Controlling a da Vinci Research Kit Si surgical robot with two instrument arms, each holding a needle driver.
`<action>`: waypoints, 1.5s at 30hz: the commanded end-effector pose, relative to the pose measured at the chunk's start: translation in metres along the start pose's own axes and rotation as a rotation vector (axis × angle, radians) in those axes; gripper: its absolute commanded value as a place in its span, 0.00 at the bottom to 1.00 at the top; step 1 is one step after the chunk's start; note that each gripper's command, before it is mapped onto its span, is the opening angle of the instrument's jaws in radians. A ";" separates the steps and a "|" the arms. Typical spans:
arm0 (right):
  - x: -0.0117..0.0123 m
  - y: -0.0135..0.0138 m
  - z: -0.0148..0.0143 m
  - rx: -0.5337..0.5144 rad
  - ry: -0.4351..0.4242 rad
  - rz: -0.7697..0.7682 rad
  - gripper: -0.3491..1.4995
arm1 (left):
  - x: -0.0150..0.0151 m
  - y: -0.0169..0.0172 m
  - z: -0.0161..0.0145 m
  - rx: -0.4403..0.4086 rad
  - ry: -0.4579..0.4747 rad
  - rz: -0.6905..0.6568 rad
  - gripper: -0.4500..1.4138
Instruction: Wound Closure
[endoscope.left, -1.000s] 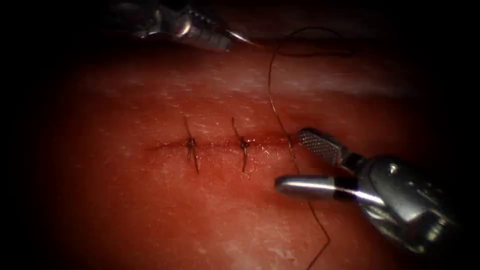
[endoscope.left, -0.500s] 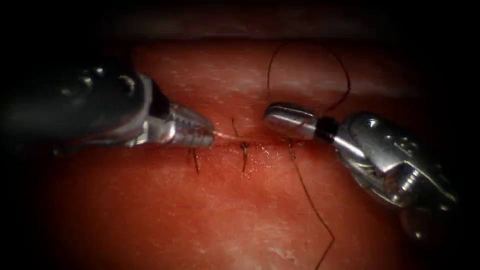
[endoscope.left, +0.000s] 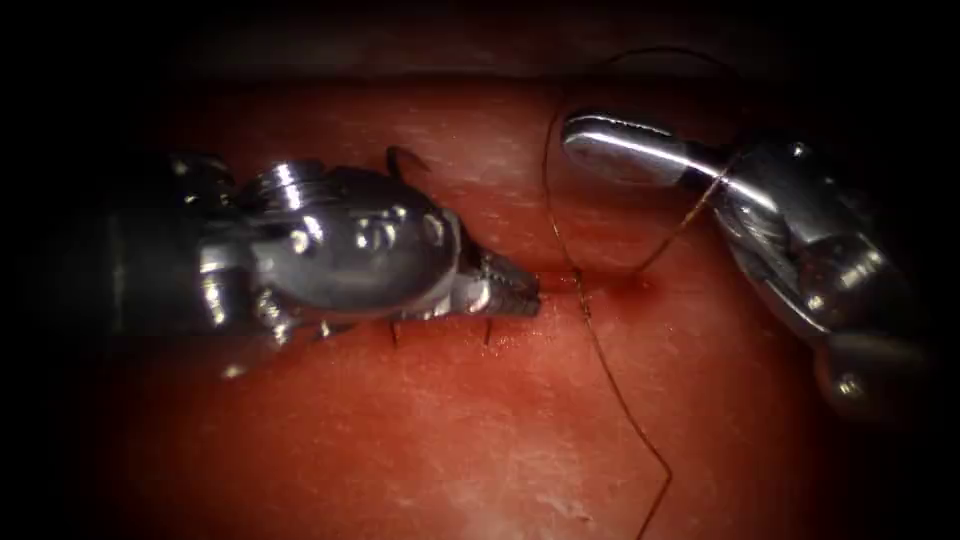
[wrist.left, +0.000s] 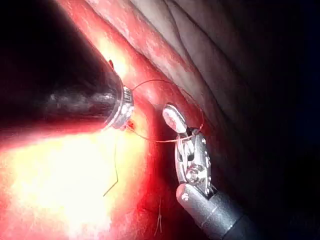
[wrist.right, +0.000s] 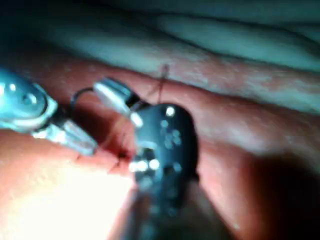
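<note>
Surgical training bench in a laboratory setting. Evidence: a slab of pork-belly tissue with pale fatty folds along its far edge, lit by a narrow endoscope beam with darkness around it. A stitched cut crosses the slab. Two polished wristed steel instruments, the left tool and right tool, stand over it, dark thread trailing beside their tips.

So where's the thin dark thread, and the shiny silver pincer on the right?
Thin dark thread (endoscope.left: 617, 392): endoscope view, strand below the cut.
Shiny silver right pincer (endoscope.left: 610, 140): endoscope view, on its smooth jaw.
</note>
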 end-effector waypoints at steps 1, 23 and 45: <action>-0.0005 0.0001 0.0009 0.076 -0.027 0.006 0.03 | -0.0004 -0.0011 0.0017 0.005 -0.004 0.002 0.05; -0.0012 -0.0007 0.0007 0.545 -0.693 -0.336 0.42 | -0.0003 -0.0039 0.0054 -0.010 -0.013 0.008 0.05; -0.0064 -0.0036 -0.0013 0.844 -0.987 -0.579 0.73 | -0.0010 -0.0029 0.0041 -0.033 -0.013 0.027 0.05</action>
